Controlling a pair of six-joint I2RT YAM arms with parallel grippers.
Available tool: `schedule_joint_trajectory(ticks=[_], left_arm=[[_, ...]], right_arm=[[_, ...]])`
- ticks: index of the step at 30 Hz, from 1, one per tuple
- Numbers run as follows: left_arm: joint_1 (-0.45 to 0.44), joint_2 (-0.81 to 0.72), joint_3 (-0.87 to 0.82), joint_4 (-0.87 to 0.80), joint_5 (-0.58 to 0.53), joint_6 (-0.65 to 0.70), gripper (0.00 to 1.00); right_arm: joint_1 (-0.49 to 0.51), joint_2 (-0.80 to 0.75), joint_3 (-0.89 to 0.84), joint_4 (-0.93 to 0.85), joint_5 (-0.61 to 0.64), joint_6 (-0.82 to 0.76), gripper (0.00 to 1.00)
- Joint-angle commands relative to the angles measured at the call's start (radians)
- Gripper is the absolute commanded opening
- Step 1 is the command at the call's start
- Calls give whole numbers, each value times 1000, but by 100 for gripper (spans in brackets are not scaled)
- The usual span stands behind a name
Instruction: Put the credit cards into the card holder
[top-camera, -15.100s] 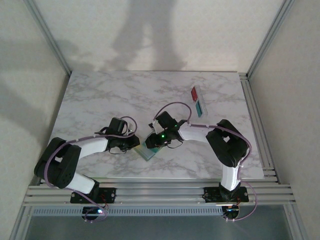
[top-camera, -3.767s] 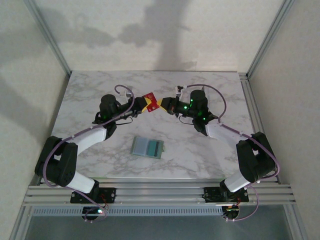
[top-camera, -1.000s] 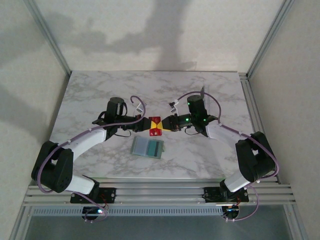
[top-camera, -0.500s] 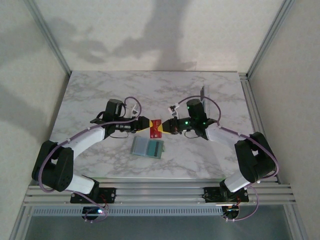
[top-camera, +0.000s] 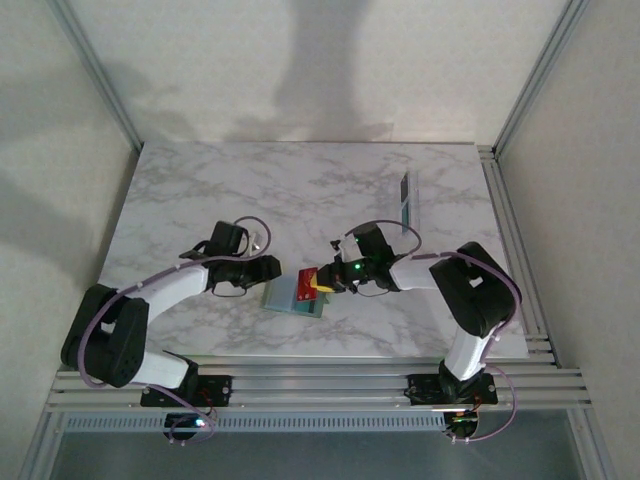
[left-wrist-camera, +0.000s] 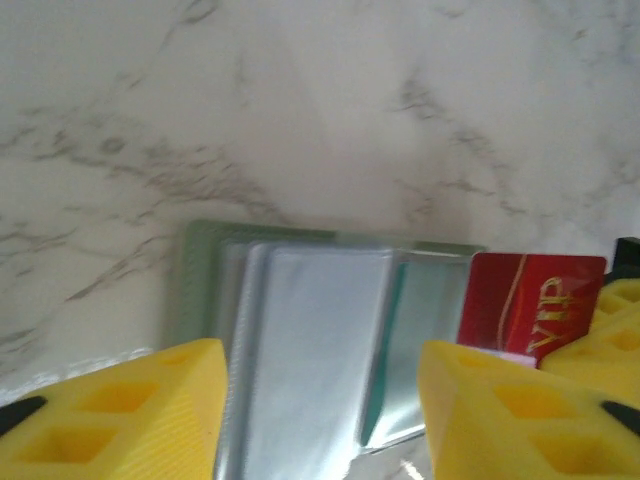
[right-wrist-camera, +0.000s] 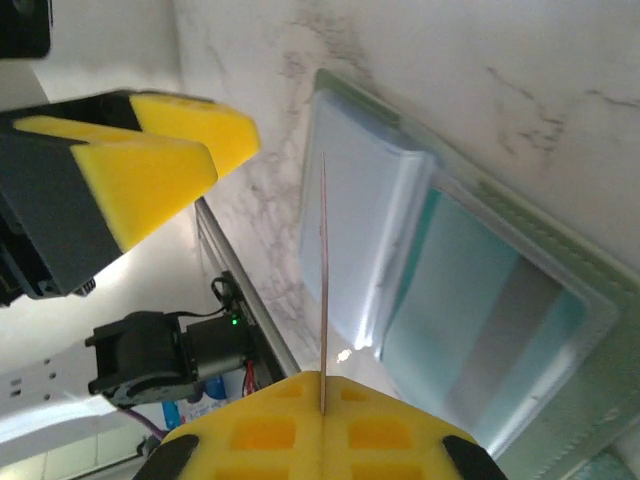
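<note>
Over the open holder (top-camera: 288, 300), right gripper (top-camera: 322, 281) clenched on the red card (top-camera: 307, 284) (edge-on) — left gripper (top-camera: 272, 268) released, empty, just beside.

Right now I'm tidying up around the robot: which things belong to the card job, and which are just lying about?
Job: red card pinched in the right hand; open card holder; left hand, open by it; spare cards at far right.
Not the job: marble table; aluminium frame rails.
</note>
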Motion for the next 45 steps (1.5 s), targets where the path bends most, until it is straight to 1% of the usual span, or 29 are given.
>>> schedule_joint_trajectory(ticks=[1, 4, 7, 10, 13, 15, 19, 30, 38, 41, 45], left_arm=[[4, 19, -31, 13, -63, -29, 48], [4, 24, -40, 10, -69, -32, 44], [4, 36, -66, 33, -42, -37, 41], [6, 68, -86, 61, -13, -50, 36], [7, 92, -86, 57, -28, -39, 33], [11, 102, -86, 49, -41, -37, 28], [12, 118, -88, 56, -27, -46, 23], [13, 121, -90, 27, -72, -27, 20], [17, 113, -110, 37, -68, -41, 18], [18, 119, -108, 39, -58, -40, 16], [17, 116, -108, 38, -63, -41, 16]], right_arm=[[11, 33, -4, 56, 11, 26, 0], [22, 49, -13, 65, 19, 31, 0], [28, 75, -12, 89, 5, 30, 0], [31, 97, -20, 122, -1, 45, 0], [32, 120, -24, 141, -8, 48, 0], [31, 132, -27, 153, -19, 56, 0], [31, 120, -37, 158, -27, 64, 0], [32, 124, -32, 139, -62, 90, 0], [31, 82, -54, 112, -66, 89, 0], [32, 84, -66, 142, -67, 111, 0], [34, 101, -60, 173, -89, 133, 0]])
